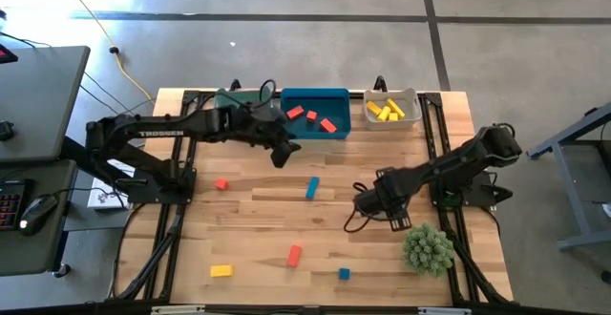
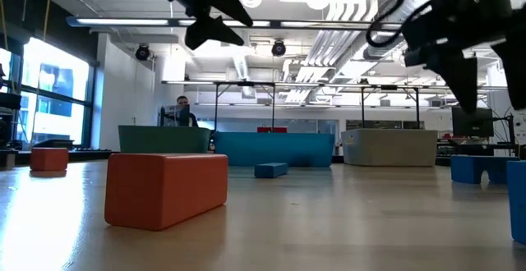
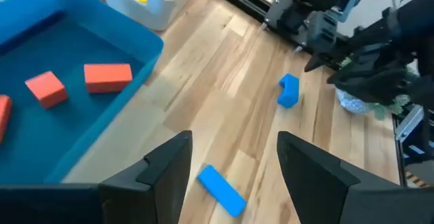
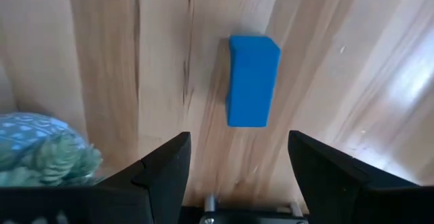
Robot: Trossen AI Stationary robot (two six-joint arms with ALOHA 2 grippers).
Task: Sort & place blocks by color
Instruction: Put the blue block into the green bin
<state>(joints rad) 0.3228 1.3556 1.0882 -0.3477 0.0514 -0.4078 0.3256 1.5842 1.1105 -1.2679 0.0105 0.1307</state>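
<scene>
My left gripper (image 1: 280,155) is open and hovers by the near left corner of the blue bin (image 1: 315,95), which holds three red blocks (image 1: 311,116). Beneath its fingers in the left wrist view lies a blue bar (image 3: 220,189), also seen as the blue bar (image 1: 312,188) from above. My right gripper (image 1: 361,202) is open above a short blue block (image 4: 252,80) lying flat on the table; the fingers stand to either side of it, clear of it. Yellow blocks (image 1: 387,112) fill the grey-white bin (image 1: 412,95). Loose on the table are a small red block (image 1: 221,184), a red bar (image 1: 294,255), a yellow block (image 1: 221,270) and a blue cube (image 1: 344,273).
A teal bin (image 1: 229,97) sits at the far edge, partly under the left arm. The spiky green plant (image 1: 427,248) stands close by the right gripper, toward the near right corner. Bare wood lies between the loose blocks mid-table.
</scene>
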